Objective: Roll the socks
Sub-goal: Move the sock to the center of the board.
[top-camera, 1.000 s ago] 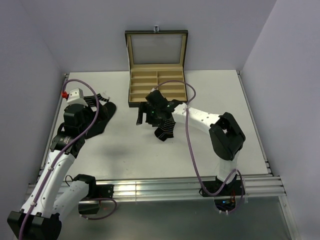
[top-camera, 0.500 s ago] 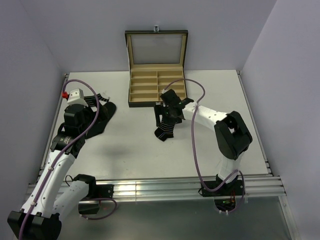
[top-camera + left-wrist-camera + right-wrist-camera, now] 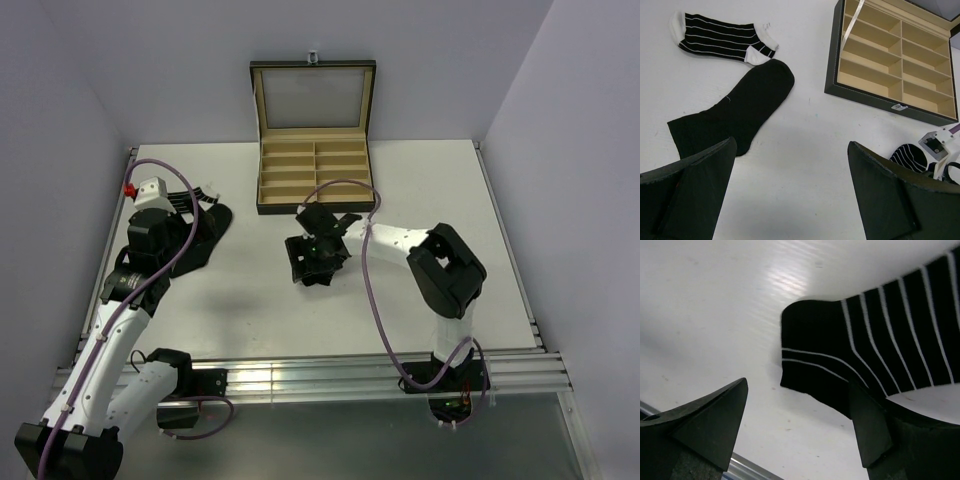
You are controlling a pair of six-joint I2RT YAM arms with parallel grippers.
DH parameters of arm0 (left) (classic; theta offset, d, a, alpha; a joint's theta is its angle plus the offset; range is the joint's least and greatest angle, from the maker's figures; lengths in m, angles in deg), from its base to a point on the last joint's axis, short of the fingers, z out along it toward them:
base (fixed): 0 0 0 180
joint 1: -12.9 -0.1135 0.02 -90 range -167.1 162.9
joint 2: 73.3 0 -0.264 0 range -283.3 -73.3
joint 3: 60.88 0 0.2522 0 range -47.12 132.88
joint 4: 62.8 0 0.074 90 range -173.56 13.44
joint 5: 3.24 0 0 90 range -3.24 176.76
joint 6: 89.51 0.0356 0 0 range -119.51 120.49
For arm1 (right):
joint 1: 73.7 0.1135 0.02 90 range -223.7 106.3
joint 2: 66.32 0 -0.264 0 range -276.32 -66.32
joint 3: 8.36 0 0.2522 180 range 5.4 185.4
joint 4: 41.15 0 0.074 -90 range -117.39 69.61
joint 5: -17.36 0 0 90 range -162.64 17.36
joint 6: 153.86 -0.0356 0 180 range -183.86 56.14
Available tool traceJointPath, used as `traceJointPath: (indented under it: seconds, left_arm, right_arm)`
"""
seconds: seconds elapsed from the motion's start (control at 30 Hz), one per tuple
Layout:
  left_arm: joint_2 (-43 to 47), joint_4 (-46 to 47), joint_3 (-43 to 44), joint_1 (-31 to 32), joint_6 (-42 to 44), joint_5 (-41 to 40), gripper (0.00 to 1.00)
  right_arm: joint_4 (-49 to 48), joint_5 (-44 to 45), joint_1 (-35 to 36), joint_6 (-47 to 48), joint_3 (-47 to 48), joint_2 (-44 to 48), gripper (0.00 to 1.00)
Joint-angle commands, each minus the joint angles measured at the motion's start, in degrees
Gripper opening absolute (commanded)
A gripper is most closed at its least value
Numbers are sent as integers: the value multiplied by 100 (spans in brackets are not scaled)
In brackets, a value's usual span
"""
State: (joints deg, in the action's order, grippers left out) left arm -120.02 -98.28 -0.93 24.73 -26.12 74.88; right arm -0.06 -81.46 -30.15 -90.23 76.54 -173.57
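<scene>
- The right gripper [image 3: 797, 400] hung spread, low over a flat striped sock [image 3: 880, 335], whose edge lay between the jaws.
- Likely step: starting the roll. Next, the jaws needed to close on that edge.
- The left gripper [image 3: 790, 150] was spread, with a black sock [image 3: 747, 100] beneath and ahead of it.

On the white tabletop [image 3: 450, 200], the black compartmented box with tan lining [image 3: 313, 175] sits at 12 o'clock by the far edge, its lid upright behind it. Just before the box, near the centre, a black white-striped fabric sock [image 3: 318, 268] lies beneath the right end effector [image 3: 799, 390]. At 9 o'clock a plain black fabric sock [image 3: 740, 107] lies by the left end effector [image 3: 791, 150]. A second striped sock [image 3: 722, 37] lies just beside its toe, toward 10 o'clock.
</scene>
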Motion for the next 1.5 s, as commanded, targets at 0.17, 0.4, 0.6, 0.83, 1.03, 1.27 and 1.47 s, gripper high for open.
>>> traceJointPath:
  seconds: [0.17,0.4,0.6,0.83,1.03,1.27,1.47]
  left_arm:
    - [-30,36,170,21,-186,396,99]
    - [-153,-96,188,21,-432,766,99]
    - [-320,9,118,29,-538,1108,99]
    - [-417,36,91,38,-521,1126,100]
    - [-400,27,127,38,-494,986,99]
    - [-242,106,39,29,-485,731,99]
    - [-127,97,-40,38,-389,573,99]
  right_arm:
    - [-70,529,75,131,603,247,84]
    - [-534,671,-714,150,244,230,84]
    - [-1124,504,-1471,0,-196,81,82]
    - [-1055,732,-1639,-87,-354,203,82]
    - [-1537,1522,-1298,454,-1099,1757,95]
    - [-1450,1954,-146,1792,-1418,2366,92]
    - [-1170,1945,452,2329,-1454,2094,79]
